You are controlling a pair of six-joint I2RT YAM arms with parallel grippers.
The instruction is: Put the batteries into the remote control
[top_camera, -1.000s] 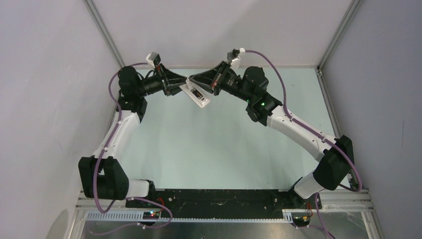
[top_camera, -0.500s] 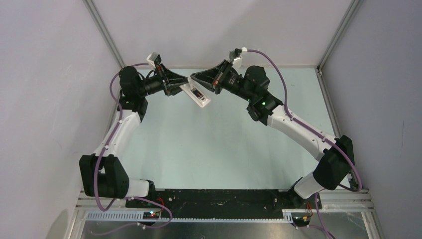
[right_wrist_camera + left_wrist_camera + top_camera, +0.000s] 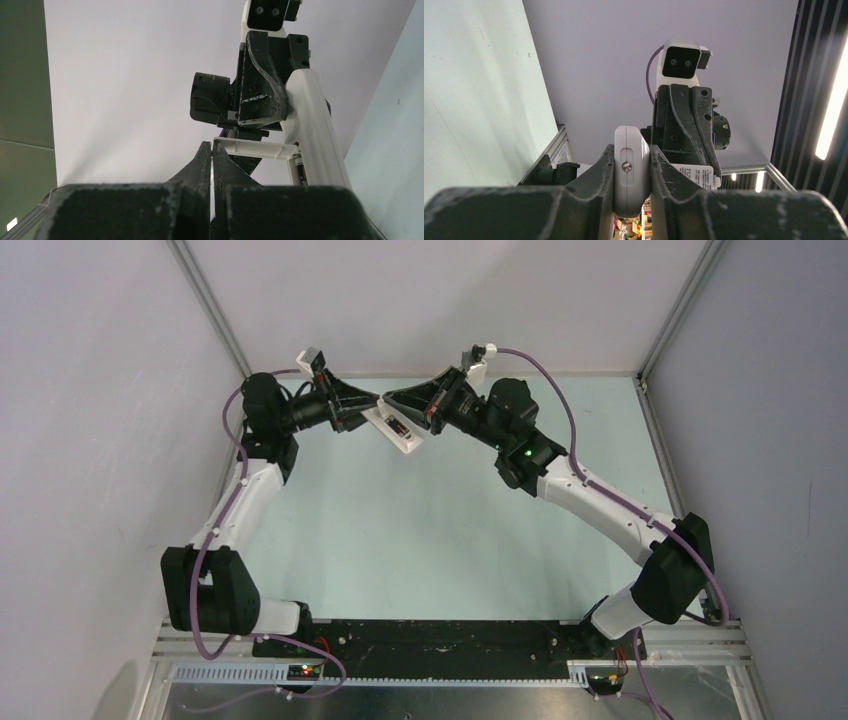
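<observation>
**LEFT GRIPPER CLAMPED ON REMOTE, RIGHT GRIPPER CLOSED AT ITS SIDE**

Item 1. Left gripper: raised over the far part of the table, pointing right. Both fingers press on the flat sides of the remote control, gripping it at one end. In the left wrist view that end shows edge-on between the pads, rounded and white, with a small screw head in a slot.

Item 2. Right gripper: raised slightly higher than the left, pointing left and facing the other gripper. The fingers are pressed together, with nothing visible between them. In the right wrist view their tips are at the free end of the remote control's raised white battery cover; whether they touch it cannot be told.

Item 3. Remote control: slim and white, held in the air clear of the table, slanting down to the right from the left gripper with its free end unsupported. Overhead, an oblong dark recess on it faces the camera; a dark cylinder, apparently a battery, can be made out inside it.

Item 4. Battery: one slim dark cylinder with pale markings, seen from the right wrist lying lengthwise inside the recess, beside the long white wall of the body. No second one can be made out.

Item 5. Purple cables: one along each arm, looping up to a white wrist camera.
</observation>
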